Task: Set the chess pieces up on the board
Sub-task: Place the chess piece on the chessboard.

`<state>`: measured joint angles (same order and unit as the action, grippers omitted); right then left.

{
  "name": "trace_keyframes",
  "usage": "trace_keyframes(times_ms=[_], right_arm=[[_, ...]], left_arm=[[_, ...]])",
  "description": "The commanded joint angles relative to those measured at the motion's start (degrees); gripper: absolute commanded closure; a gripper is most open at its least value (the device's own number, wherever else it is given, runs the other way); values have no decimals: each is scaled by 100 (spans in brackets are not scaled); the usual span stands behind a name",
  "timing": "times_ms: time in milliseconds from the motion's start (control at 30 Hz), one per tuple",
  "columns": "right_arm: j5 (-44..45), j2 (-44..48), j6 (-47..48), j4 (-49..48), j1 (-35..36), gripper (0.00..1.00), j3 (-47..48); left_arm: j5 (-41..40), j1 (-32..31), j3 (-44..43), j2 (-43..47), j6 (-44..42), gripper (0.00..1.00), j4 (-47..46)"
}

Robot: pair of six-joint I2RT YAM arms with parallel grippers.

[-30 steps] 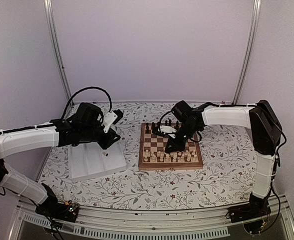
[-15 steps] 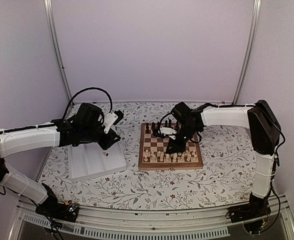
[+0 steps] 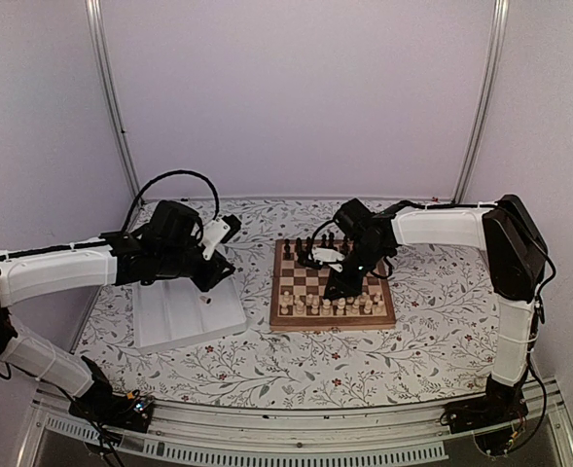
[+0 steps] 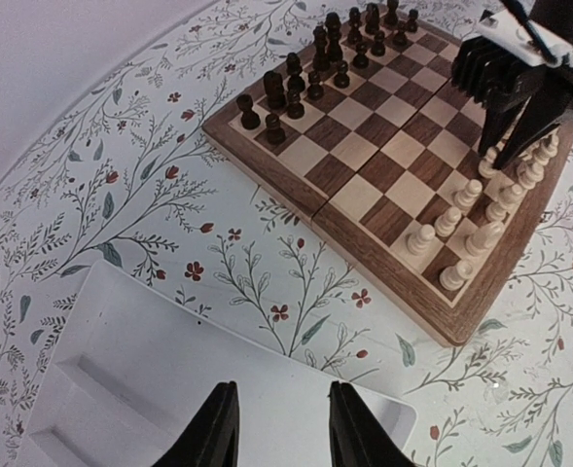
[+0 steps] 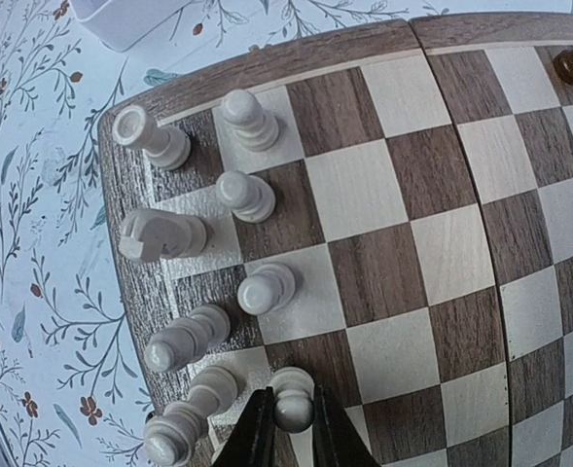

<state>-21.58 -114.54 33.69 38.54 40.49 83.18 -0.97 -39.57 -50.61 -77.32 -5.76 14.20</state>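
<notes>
Left gripper is held apart, empty, over the white tray. Right gripper sits round a pale pawn on the board — whether clamped or freed can't be told. Fingers should be spread fully, then lifted straight — neighbours stand v. close.

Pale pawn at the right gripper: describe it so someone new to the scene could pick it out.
Find the chessboard right of the white tray; its near edge holds two rows of pale pieces. In the right wrist view the pawn stands in the inner row at the bottom of the frame. It alone sits between the right gripper fingertips.
</notes>
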Motion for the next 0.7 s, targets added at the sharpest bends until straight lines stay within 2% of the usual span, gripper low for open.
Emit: trace_keyframes(times_ms=[0, 133, 333, 433, 533, 667], right_arm=[[-140, -99, -3, 85, 38, 83, -3], [-164, -104, -19, 100, 34, 78, 21], [-158, -53, -71, 131, 38, 76, 168], [-177, -4, -90, 181, 38, 75, 281], [-108, 90, -100, 188, 29, 74, 396], [18, 174, -81, 180, -33, 74, 571]], left_arm=[[-36, 81, 42, -82, 51, 65, -18], [-35, 81, 42, -77, 45, 65, -16], [-71, 81, 30, -82, 71, 65, 14], [-372, 81, -73, -137, 231, 65, 194], [-1025, 89, -334, -258, 896, 65, 642], [-1780, 86, -685, -542, 2304, 66, 1447]])
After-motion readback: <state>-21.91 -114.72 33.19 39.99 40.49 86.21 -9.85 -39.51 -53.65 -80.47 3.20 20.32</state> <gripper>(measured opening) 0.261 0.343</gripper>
